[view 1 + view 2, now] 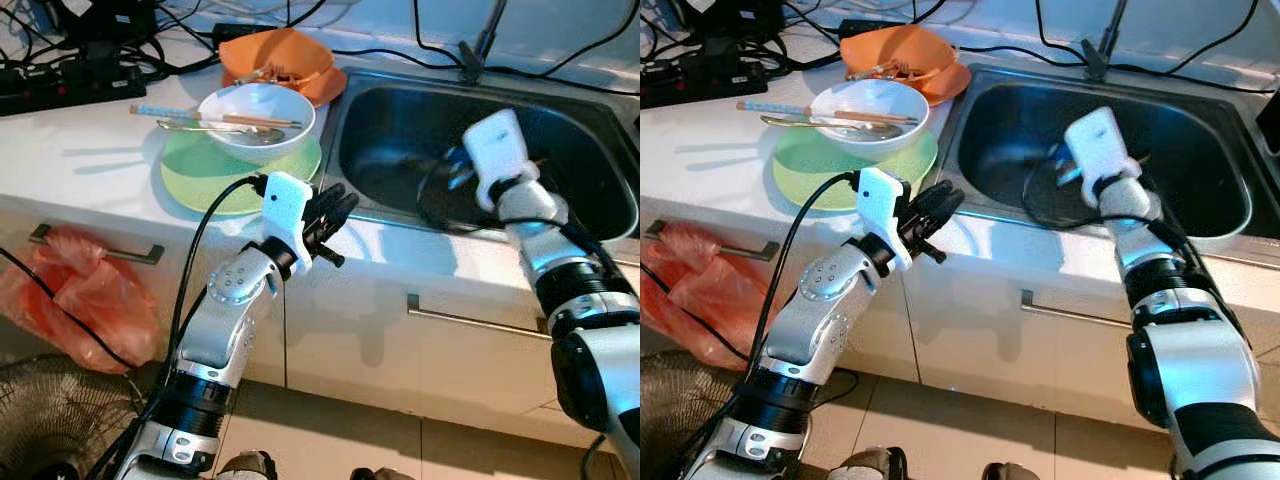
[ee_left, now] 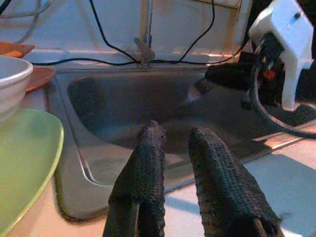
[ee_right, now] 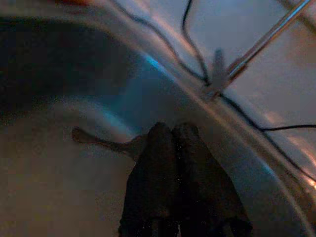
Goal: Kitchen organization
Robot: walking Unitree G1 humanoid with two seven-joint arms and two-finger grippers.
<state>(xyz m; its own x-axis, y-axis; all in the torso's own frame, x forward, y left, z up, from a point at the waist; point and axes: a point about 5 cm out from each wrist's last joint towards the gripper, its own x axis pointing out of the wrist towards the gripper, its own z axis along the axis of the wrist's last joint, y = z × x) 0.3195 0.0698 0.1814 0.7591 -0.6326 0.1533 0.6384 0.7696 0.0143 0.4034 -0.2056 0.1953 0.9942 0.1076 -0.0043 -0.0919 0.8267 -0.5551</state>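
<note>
My right gripper (image 3: 172, 131) hangs over the steel sink (image 1: 400, 130), shut on a grey spoon (image 3: 98, 140) whose handle juts out from the fingertips; the spoon (image 2: 196, 91) is blurred in the left wrist view. My left gripper (image 1: 335, 215) hovers over the counter's front edge by the sink's left rim, its fingers (image 2: 148, 163) a narrow gap apart with nothing between them. Left of it a white bowl (image 1: 255, 110) stands on a green plate (image 1: 200, 175), with chopsticks (image 1: 215, 117) and a metal spoon (image 1: 220, 128) across it. An orange dish (image 1: 290, 60) with utensils lies behind.
A faucet (image 1: 480, 45) rises behind the sink. Black cables and a power strip (image 1: 60, 85) crowd the counter's back left. Below, cabinet handles (image 1: 470, 318) stick out, a red plastic bag (image 1: 80, 290) hangs at left, and a fan (image 1: 50, 420) stands on the floor.
</note>
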